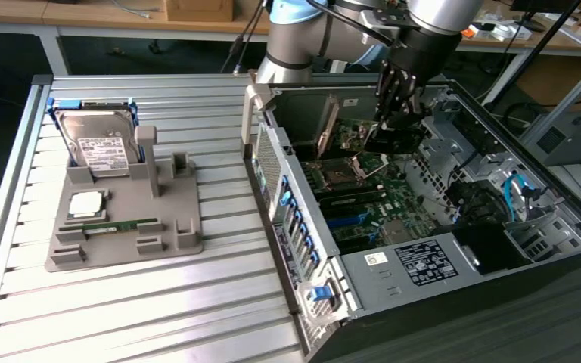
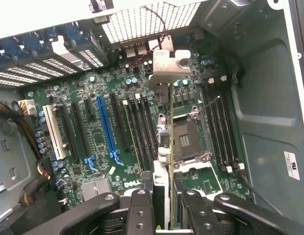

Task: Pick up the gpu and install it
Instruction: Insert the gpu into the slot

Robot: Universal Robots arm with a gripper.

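Observation:
My gripper (image 1: 399, 106) hangs inside the open computer case (image 1: 301, 227), above the motherboard (image 1: 392, 204). It is shut on the gpu (image 1: 389, 141), which shows as a dark card below the fingers. In the wrist view the gpu (image 2: 167, 66) is seen edge-on: a thin green board edge running away from the gripper (image 2: 169, 198), ending in its silver bracket. The black fingers (image 2: 141, 208) clamp the card from both sides. The card hovers over the CPU socket (image 2: 189, 142), off to the side of the long blue slot (image 2: 106, 125). It is not seated in any slot.
A grey fixture (image 1: 129, 249) on the slatted table at the exterior view's left holds a hard drive (image 1: 104, 147), a CPU (image 1: 85, 203) and a RAM stick (image 1: 114, 225). Case walls, drive bays and cable bundles (image 2: 24, 127) surround the motherboard.

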